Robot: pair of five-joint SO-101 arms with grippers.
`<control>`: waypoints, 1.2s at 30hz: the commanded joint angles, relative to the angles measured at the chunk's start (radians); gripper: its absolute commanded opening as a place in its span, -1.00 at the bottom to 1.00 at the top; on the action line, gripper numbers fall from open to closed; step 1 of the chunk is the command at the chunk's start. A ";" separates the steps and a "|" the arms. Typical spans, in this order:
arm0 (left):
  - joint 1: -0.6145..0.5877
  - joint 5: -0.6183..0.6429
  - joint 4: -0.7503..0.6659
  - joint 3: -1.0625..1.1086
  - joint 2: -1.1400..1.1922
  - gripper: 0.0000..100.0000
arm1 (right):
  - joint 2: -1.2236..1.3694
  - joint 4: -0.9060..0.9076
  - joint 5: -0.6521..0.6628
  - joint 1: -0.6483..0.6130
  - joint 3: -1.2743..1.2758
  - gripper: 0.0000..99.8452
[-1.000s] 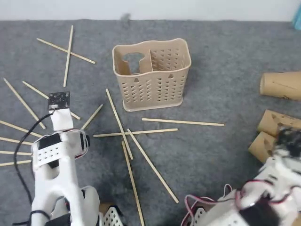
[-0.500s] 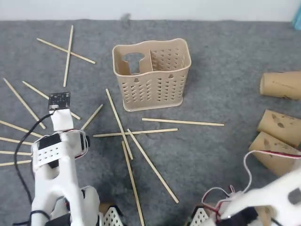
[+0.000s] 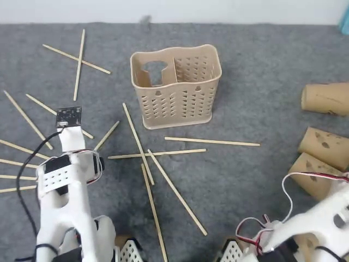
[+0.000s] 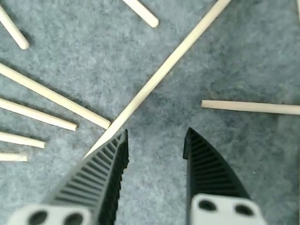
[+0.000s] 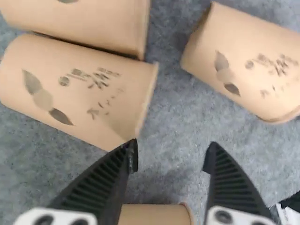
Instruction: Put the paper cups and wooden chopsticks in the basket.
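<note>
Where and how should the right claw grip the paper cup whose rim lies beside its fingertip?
Probably across the side wall near the rim, coming down from above: the paper cup lies on its side on the carpet, rounded wall up, and the open right claw hovers just off its rim.

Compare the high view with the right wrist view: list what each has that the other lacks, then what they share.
High view adds: the basket, standing upright, and the chopsticks scattered around it. Right wrist view adds: the right gripper, open, over the mat among the cups. Both: paper cups lying on their sides on the grey mat.
</note>
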 commanded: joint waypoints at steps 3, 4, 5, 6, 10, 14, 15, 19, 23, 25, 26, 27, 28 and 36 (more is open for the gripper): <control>0.008 -0.012 -0.005 -0.004 -0.023 -0.63 | -0.001 -0.050 -0.071 0.005 -0.005 -0.77; 0.008 -0.012 -0.005 -0.004 -0.023 -0.63 | -0.001 -0.061 -0.083 0.027 -0.005 -0.84; 0.008 -0.012 -0.005 -0.004 -0.023 -0.63 | -0.002 -0.073 -0.083 0.050 -0.005 -0.90; 0.008 -0.012 -0.005 -0.004 -0.023 -0.63 | -0.002 -0.085 -0.083 0.071 -0.006 -0.92; 0.008 -0.012 -0.006 -0.004 -0.023 -0.63 | -0.002 -0.113 -0.083 0.154 -0.006 -0.91; 0.008 -0.012 -0.006 -0.004 -0.023 -0.63 | 0.019 -0.168 -0.083 0.211 0.031 -0.91; 0.008 -0.012 -0.006 -0.004 -0.023 -0.63 | 0.027 -0.206 -0.083 0.208 0.061 -0.93; 0.008 -0.012 -0.006 -0.004 -0.025 -0.63 | 0.076 -0.387 -0.094 0.136 0.216 -0.98; 0.006 -0.012 -0.006 -0.002 -0.025 -0.63 | 0.096 -0.513 -0.210 0.054 0.285 -0.98; 0.006 -0.012 -0.008 0.004 -0.029 -0.63 | 0.093 -0.516 -0.256 0.022 0.276 -0.98; 0.006 -0.012 -0.015 0.007 -0.031 -0.63 | 0.087 -0.512 -0.275 0.002 0.270 -0.98; 0.006 -0.012 -0.021 0.007 -0.031 -0.63 | 0.081 -0.512 -0.290 -0.016 0.265 -0.98; 0.006 -0.012 -0.021 0.007 -0.031 -0.63 | 0.073 -0.513 -0.302 -0.035 0.264 -0.98; 0.005 -0.012 -0.023 0.008 -0.031 -0.63 | -0.050 -0.526 -0.414 -0.232 0.261 -0.98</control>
